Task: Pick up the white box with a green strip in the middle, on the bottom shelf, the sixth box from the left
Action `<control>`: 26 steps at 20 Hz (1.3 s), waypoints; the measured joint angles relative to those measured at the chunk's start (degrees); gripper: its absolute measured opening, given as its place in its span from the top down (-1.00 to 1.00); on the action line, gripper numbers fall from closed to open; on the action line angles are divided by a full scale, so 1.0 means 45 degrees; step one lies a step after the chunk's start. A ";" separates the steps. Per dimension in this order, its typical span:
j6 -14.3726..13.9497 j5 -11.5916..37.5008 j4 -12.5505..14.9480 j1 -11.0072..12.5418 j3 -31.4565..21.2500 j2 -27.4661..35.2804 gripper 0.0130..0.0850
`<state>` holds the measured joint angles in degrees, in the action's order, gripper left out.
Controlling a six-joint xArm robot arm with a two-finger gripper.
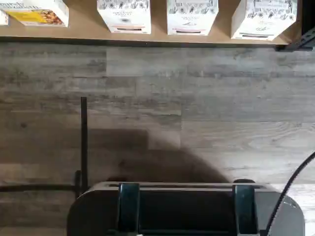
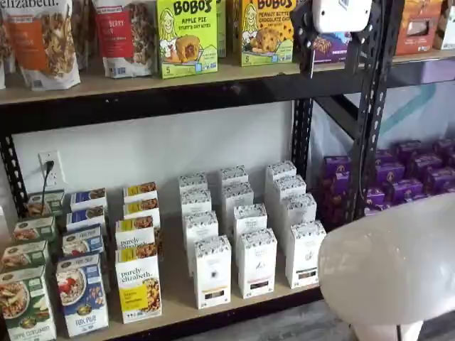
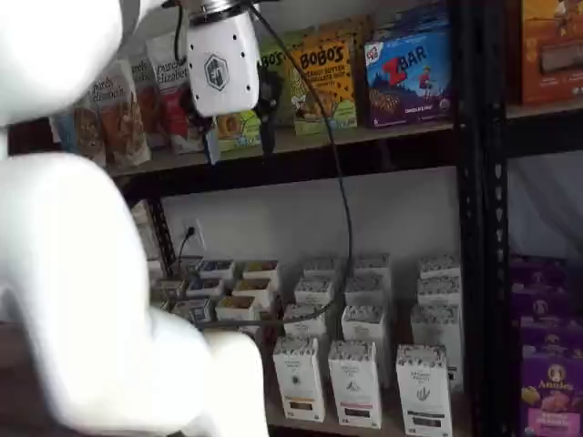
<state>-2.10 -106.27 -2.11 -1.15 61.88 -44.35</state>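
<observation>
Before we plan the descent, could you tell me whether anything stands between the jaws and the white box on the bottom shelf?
Nothing visible does. The white box stands in the front row of the bottom shelf, its face unobstructed; the jaws hang in front of the rack, higher up.

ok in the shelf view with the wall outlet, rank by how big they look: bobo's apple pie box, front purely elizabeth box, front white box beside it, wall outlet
1. Bobo's apple pie box
2. purely elizabeth box, unsure against 1
3. white box
4. wall outlet
</observation>
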 joint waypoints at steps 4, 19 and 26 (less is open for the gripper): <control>0.0038 0.0247 -0.0135 0.0076 -0.0131 -0.0130 -1.00; -0.0122 0.3196 0.1287 -0.0216 -0.2934 -0.0597 -1.00; 0.0342 0.5329 0.0972 0.0355 -0.5017 -0.0320 -1.00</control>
<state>-0.56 -82.28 2.26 0.44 39.30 -45.79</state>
